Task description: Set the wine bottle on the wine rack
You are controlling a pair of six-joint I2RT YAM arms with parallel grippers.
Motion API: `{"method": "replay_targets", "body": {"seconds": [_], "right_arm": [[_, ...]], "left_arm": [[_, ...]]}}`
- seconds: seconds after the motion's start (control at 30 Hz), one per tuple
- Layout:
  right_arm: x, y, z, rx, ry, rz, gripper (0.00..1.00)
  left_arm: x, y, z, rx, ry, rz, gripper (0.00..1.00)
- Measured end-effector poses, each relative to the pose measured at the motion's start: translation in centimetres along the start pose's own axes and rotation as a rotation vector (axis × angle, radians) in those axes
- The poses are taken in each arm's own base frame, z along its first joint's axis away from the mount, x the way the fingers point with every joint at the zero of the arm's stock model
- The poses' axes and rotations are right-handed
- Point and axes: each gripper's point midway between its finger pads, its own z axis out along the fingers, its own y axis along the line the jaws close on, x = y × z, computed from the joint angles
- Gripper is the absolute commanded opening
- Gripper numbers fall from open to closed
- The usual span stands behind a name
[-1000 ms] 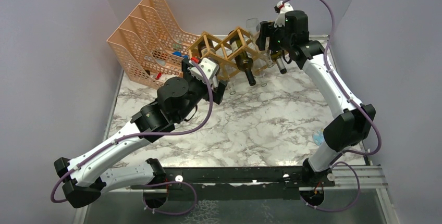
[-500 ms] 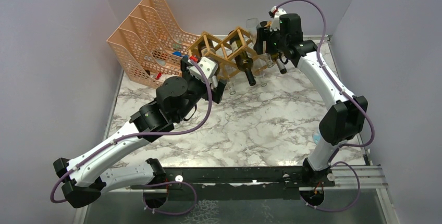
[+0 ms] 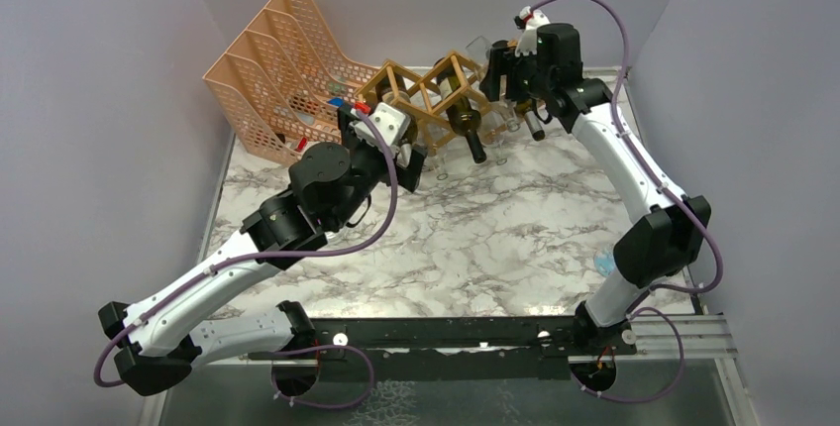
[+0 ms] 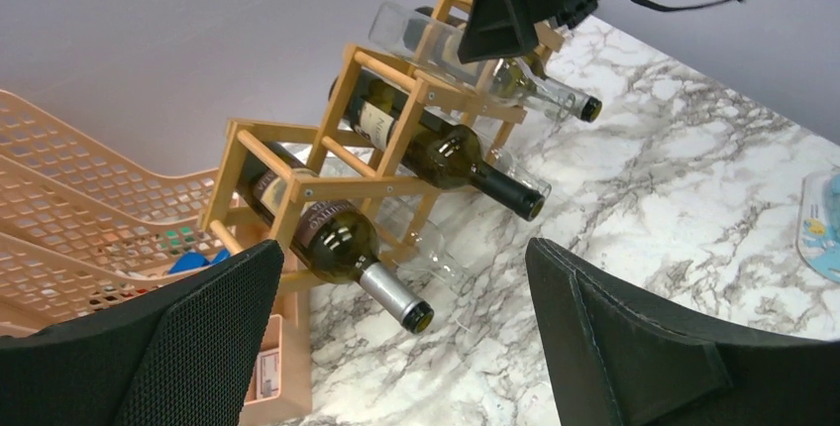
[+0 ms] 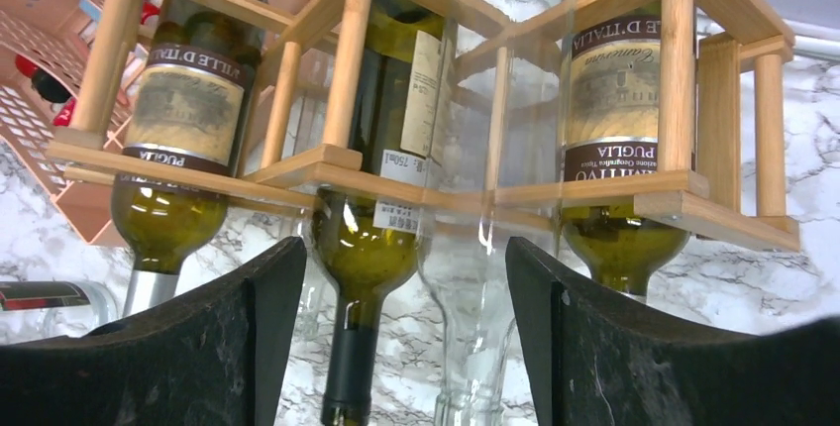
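Observation:
The wooden wine rack (image 3: 421,89) stands at the back of the marble table and holds three dark green bottles (image 5: 178,129) with their necks toward me. A clear glass wine bottle (image 5: 490,287) lies on top of the rack (image 5: 683,50) between two cells, and shows in the left wrist view (image 4: 416,30) too. My right gripper (image 5: 404,248) hovers open over the rack's right end. The clear neck and one green neck show between its fingers, not gripped. My left gripper (image 4: 401,277) is open and empty in front of the rack's left end (image 4: 396,144).
A peach perforated file organizer (image 3: 277,69) stands left of the rack, with small items inside. More clear glass lies under the rack (image 4: 446,253). A small blue object (image 3: 604,263) sits by the table's right edge. Grey walls close in behind and on both sides.
My right wrist has shifted slightly left over the rack. The left arm has edged up and left toward the rack. The clear bottle has turned slightly; the green bottles have not moved.

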Motion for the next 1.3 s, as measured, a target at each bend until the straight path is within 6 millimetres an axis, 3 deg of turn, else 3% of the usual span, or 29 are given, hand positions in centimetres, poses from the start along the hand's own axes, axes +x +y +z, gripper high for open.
{"method": "replay_targets", "body": {"seconds": [0.17, 0.27, 0.4, 0.53, 0.73, 0.83, 1.0, 1.1, 1.3], "right_arm": [[-0.5, 2.2, -2.4, -0.013, -0.043, -0.022, 0.76], [-0.1, 5.2, -3.9, -0.074, -0.063, -0.046, 0.76], [2.0, 11.2, -5.5, -0.219, -0.07, -0.091, 0.76], [4.6, 19.0, -7.8, -0.42, -0.074, -0.133, 0.76], [8.2, 27.8, -9.2, -0.625, -0.075, -0.18, 0.76], [10.1, 32.0, -8.3, -0.687, -0.056, -0.208, 0.76], [14.1, 37.4, -4.7, -0.724, 0.01, -0.262, 0.76], [14.9, 39.2, -2.8, -0.717, 0.015, -0.282, 0.76], [13.9, 41.0, -0.4, -0.685, -0.024, -0.284, 0.74]], "left_arm": [[-1.8, 0.9, -0.4, -0.03, -0.033, 0.004, 0.99], [-3.1, 1.6, -0.8, -0.054, -0.059, 0.006, 0.99], [-5.2, 2.6, -1.7, -0.08, -0.104, 0.001, 0.99], [-7.5, 3.8, -3.1, -0.106, -0.161, -0.016, 0.99], [-9.6, 5.4, -5.3, -0.144, -0.234, -0.052, 0.99], [-10.2, 5.9, -6.2, -0.155, -0.262, -0.067, 0.99], [-10.8, 6.7, -7.2, -0.174, -0.285, -0.083, 0.99], [-11.0, 7.1, -7.6, -0.186, -0.295, -0.091, 0.99], [-11.1, 7.5, -8.0, -0.201, -0.301, -0.098, 0.99]]}}
